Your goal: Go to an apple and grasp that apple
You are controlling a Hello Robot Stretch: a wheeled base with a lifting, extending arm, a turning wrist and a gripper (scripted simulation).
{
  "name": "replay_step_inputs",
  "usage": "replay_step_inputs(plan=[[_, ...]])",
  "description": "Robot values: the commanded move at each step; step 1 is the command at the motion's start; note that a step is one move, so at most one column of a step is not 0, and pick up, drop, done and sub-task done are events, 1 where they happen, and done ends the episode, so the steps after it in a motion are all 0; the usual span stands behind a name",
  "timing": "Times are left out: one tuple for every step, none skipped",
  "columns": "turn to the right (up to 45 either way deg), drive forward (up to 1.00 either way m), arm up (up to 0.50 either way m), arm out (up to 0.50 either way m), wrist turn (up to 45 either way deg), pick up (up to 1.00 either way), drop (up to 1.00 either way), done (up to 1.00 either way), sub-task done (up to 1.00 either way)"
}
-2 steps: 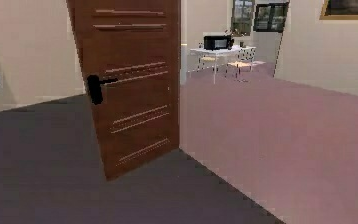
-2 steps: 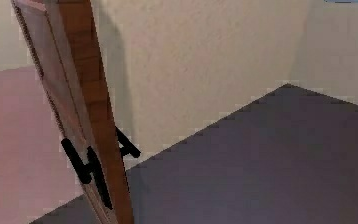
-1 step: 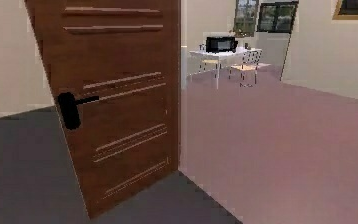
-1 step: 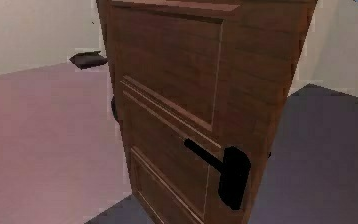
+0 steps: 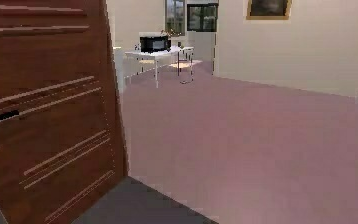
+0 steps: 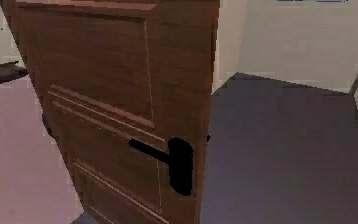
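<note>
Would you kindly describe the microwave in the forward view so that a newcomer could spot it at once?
Past the brown door on the forward view's left, look across the pink floor to the white table near the far windows. The microwave stands on it, the one dark, boxy thing on that pale tabletop.

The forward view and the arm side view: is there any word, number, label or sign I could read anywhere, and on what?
None can be read.
The wooden door and its dark handle bear no print.
The microwave and the framed picture are too small to show any writing.
</note>
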Motion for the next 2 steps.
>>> replay_step_inputs(plan=[[0.0,1.00,0.00,0.00,0.0,0.00,0.00,0.00,0.00],[3.0,0.00,0.00,0.00,0.0,0.00,0.00,0.00,0.00]])
